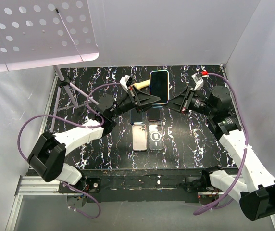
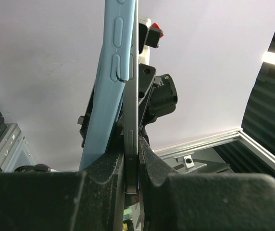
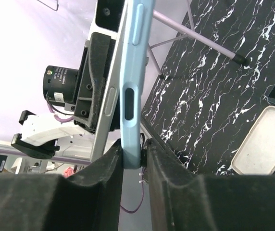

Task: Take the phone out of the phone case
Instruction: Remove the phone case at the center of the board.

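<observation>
The phone (image 1: 159,85), dark screen towards the camera, is held upright above the black marble table (image 1: 104,144) between both grippers. My left gripper (image 1: 153,100) is shut on the phone's lower left edge. In the left wrist view my left gripper (image 2: 131,156) clamps the grey phone frame (image 2: 131,120), and the light blue case (image 2: 111,72) leans away from the phone on the left. My right gripper (image 1: 172,103) is shut on the lower right edge. In the right wrist view my right gripper (image 3: 135,154) pinches the blue case (image 3: 131,91), and the silver phone edge (image 3: 106,108) stands apart beside it.
Below the held phone, a pale phone back (image 1: 139,136) and a clear case with a ring (image 1: 155,136) lie on the table, with two dark phones (image 1: 137,117) behind them. A perforated white board (image 1: 36,29) on a stand (image 1: 70,91) is at the back left.
</observation>
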Available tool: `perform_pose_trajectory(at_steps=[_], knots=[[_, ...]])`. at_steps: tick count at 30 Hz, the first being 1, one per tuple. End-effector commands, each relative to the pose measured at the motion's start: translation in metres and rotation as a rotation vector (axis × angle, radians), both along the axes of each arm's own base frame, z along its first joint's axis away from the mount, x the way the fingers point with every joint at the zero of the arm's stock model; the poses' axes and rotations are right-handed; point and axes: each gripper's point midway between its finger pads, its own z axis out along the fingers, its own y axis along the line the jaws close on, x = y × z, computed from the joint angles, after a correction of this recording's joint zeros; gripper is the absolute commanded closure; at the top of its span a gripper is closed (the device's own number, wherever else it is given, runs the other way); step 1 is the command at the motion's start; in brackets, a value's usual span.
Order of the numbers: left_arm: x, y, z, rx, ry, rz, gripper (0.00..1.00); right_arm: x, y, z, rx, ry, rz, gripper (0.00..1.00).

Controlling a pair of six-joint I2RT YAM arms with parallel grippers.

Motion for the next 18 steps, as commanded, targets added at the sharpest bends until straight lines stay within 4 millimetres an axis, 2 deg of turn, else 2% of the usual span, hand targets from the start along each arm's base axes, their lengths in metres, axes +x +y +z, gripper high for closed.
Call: perform_pose_trajectory(at_steps=[1, 2, 3, 5, 6, 7, 8, 10, 14, 16, 18], knots=[[-0.017, 0.006, 0.036, -0.117, -0.076, -0.035, 1.0, 0.015, 0.004, 0.02, 0.019, -0.089, -0.048, 0.78], [-0.018, 0.007, 0.038, -0.125, -0.084, -0.035, 1.0, 0.02, 0.001, 0.016, -0.004, -0.089, -0.078, 0.9], [-0.02, 0.007, 0.037, -0.125, -0.085, -0.041, 1.0, 0.032, -0.01, -0.003, -0.092, -0.028, -0.171, 0.98], [-0.02, 0.009, 0.036, -0.124, -0.089, -0.033, 1.0, 0.055, -0.068, -0.053, -0.433, 0.131, -0.485, 0.99], [-0.022, 0.01, 0.035, -0.12, -0.09, -0.031, 1.0, 0.058, -0.108, -0.073, -0.623, 0.202, -0.642, 0.99], [-0.022, 0.01, 0.033, -0.11, -0.087, -0.026, 1.0, 0.058, -0.137, -0.082, -0.739, 0.23, -0.729, 0.99], [-0.024, 0.011, 0.032, -0.098, -0.096, -0.026, 1.0, 0.055, -0.158, -0.089, -0.813, 0.255, -0.786, 0.99], [-0.026, 0.009, 0.026, -0.057, -0.129, -0.025, 1.0, 0.05, -0.172, -0.096, -0.846, 0.248, -0.812, 0.99], [-0.016, 0.0, 0.002, 0.078, -0.149, 0.016, 1.0, 0.025, -0.173, -0.118, -0.874, 0.32, -0.74, 0.99], [-0.007, -0.005, -0.015, 0.147, -0.146, 0.052, 1.0, 0.014, -0.175, -0.117, -0.874, 0.324, -0.738, 0.99], [0.003, -0.015, -0.036, 0.218, -0.141, 0.086, 1.0, 0.004, -0.183, -0.105, -0.871, 0.284, -0.768, 0.99]])
